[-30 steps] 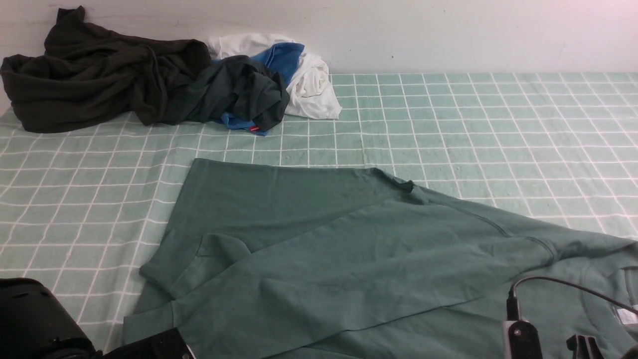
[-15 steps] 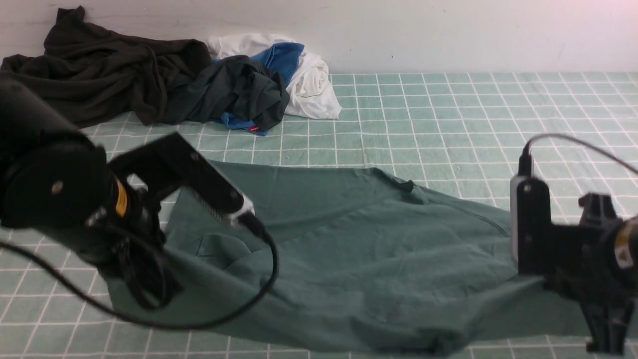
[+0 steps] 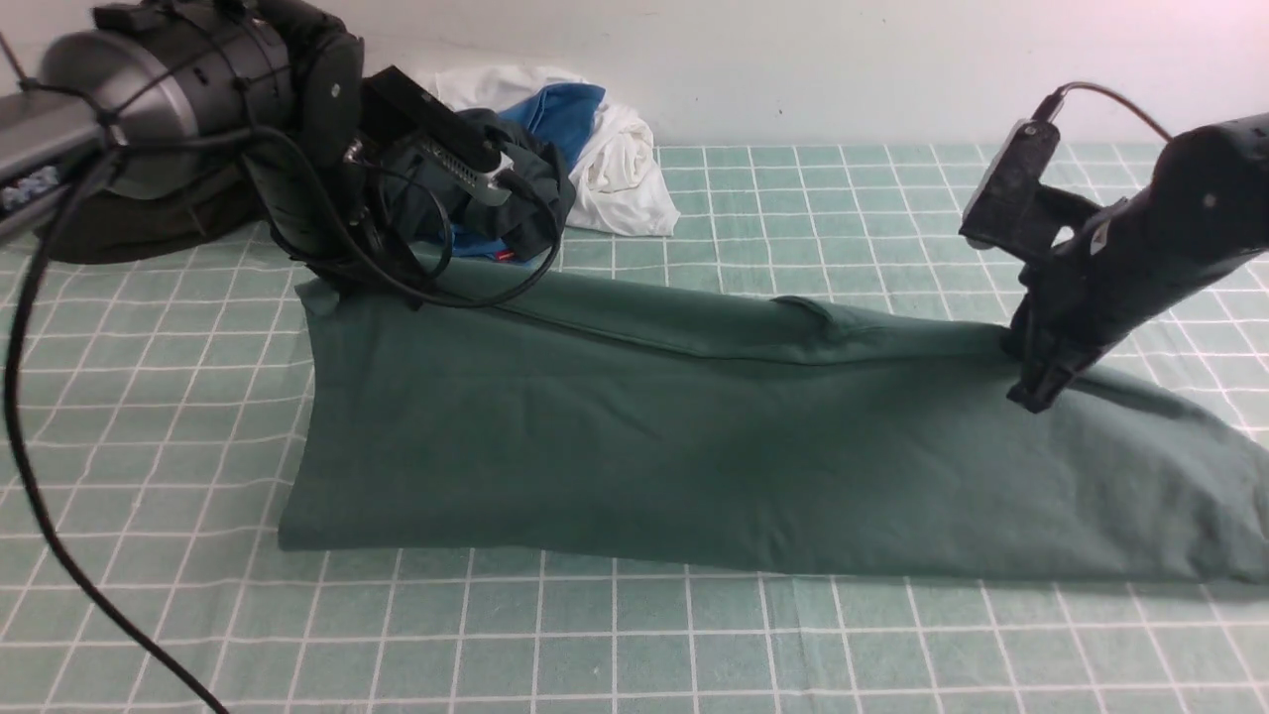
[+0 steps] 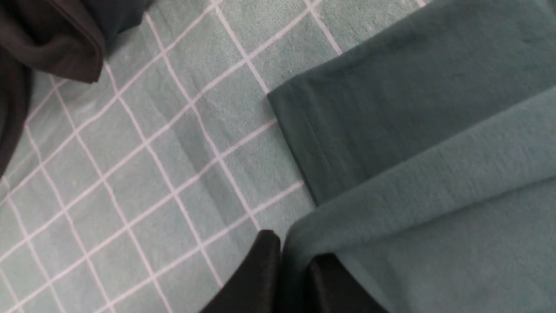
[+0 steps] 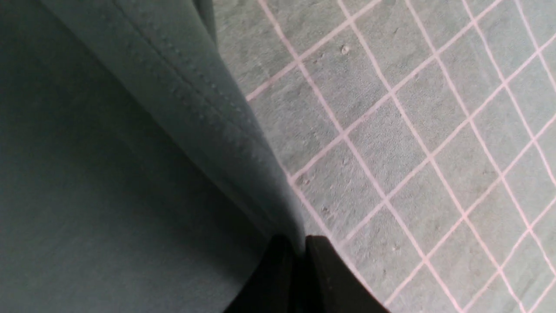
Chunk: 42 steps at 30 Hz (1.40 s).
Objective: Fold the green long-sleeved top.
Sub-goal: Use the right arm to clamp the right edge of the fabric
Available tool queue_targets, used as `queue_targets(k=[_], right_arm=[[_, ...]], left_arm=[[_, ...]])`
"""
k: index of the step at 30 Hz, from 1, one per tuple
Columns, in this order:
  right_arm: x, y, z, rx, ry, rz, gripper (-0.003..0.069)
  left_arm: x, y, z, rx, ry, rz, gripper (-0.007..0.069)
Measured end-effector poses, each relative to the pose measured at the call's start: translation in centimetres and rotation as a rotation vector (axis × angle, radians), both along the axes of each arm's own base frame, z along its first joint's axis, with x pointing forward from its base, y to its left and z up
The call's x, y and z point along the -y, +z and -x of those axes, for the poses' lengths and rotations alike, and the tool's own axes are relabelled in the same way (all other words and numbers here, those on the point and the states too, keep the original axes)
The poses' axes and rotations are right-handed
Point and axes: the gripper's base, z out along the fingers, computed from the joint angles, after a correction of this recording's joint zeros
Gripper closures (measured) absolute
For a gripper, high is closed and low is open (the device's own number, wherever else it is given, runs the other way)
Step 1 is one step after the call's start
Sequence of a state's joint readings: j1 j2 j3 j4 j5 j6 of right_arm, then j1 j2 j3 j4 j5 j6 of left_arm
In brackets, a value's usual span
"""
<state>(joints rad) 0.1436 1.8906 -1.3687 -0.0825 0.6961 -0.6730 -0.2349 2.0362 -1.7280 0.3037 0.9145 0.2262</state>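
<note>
The left gripper pinches the far edge of the green top — the right gripper pinches it too. The top lies doubled over.

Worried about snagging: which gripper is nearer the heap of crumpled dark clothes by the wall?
Left. The left gripper grips the green long-sleeved top right beside the heap of dark clothes; the right gripper grips it far off to the right.

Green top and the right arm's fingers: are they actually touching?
Touching. The right wrist view shows the right fingers shut on the green top's stitched edge, with cloth pinched between them.
</note>
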Motion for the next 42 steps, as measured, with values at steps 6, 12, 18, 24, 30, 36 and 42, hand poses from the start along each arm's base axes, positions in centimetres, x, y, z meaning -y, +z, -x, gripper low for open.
queue_targets(k=[6, 12, 18, 24, 30, 36, 42], right_arm=[[1.2, -0.3, -2.6, 0.031, -0.216, -0.094, 0.0458], [3.7, 2.4, -2.0, 0.012, -0.518, -0.176, 0.0284], [3.3, 4.0, 0.5, -0.087, -0.594, -0.304, 0.0267], [-4.4, -0.7, 1.5, -0.218, -0.378, -0.431, 0.0302], [-9.3, -5.5, -0.5, -0.100, -0.284, -0.472, 0.0319], [-9.5, -5.3, -4.4, 0.014, -0.364, -0.567, 0.0321], [-4.5, 0.3, -7.1, 0.017, -0.474, -0.569, 0.0321]], left_arm=[[-0.1, -2.8, -2.5, -0.011, 0.040, 0.007, 0.0397], [-1.0, -0.8, -3.2, 0.054, 0.182, 0.031, 0.0158], [-0.6, 2.0, -1.7, 0.022, 0.258, 0.096, 0.0146], [0.8, 2.1, -0.9, -0.047, 0.222, 0.143, 0.0393], [0.5, 2.6, 0.0, -0.106, 0.227, 0.112, 0.0606], [0.2, 5.7, 1.5, -0.077, 0.218, 0.116, 0.0628], [-0.1, 8.1, 4.1, -0.062, 0.206, 0.163, 0.0628]])
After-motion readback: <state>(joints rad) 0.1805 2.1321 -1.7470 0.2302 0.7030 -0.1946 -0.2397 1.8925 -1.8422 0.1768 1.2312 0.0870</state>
